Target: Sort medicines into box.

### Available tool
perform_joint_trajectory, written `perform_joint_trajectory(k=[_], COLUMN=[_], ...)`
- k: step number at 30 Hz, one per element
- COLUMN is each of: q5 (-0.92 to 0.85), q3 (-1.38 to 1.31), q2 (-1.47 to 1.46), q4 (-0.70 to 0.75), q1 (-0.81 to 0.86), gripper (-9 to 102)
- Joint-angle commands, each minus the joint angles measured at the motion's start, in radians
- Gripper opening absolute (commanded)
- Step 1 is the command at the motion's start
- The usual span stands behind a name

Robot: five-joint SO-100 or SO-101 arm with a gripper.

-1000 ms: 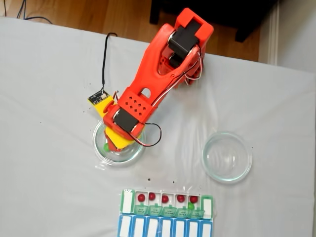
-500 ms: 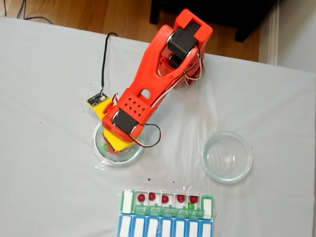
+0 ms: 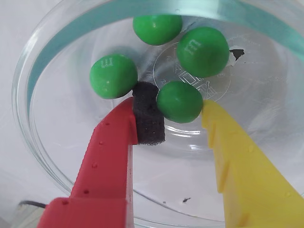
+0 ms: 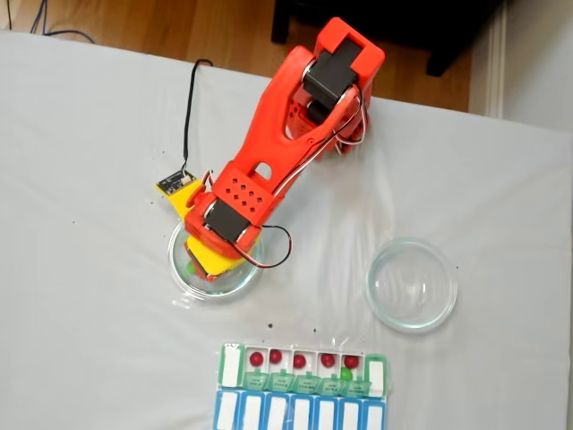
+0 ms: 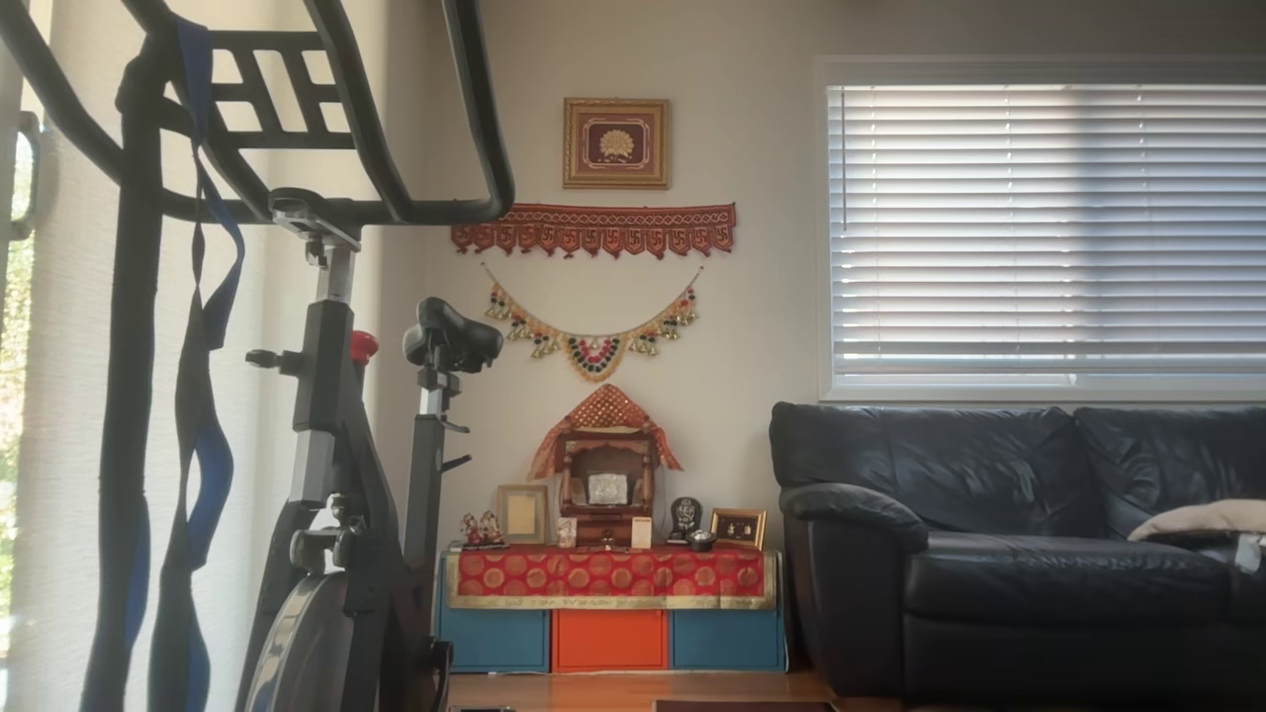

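glass dishes [image 4: 412, 285], exercise bike [image 5: 336, 445], sofa [image 5: 1019, 544]

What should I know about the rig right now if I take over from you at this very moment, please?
Gripper: down in the left glass dish, open around one green ball, which sits between the foam pad and the yellow finger; not yet clamped.
Three more green balls lie in that dish.
Right glass dish: looks empty.
Pill box: five open compartments each hold a red ball; one green ball is in the fifth.
Left: close, lift, and sort the remaining greens into the box.
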Motion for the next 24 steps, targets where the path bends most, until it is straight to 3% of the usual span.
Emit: perform_joint_trajectory(k=[1,10,24], q5=[0.005,0.017,0.006], q3=[-0.017,-0.057,-0.051], q2=[0.002,-0.035,-0.031], q4=[-0.008,0.009,0.006], q1=[0.005,0.002,-0.006], gripper=[12,2,5])
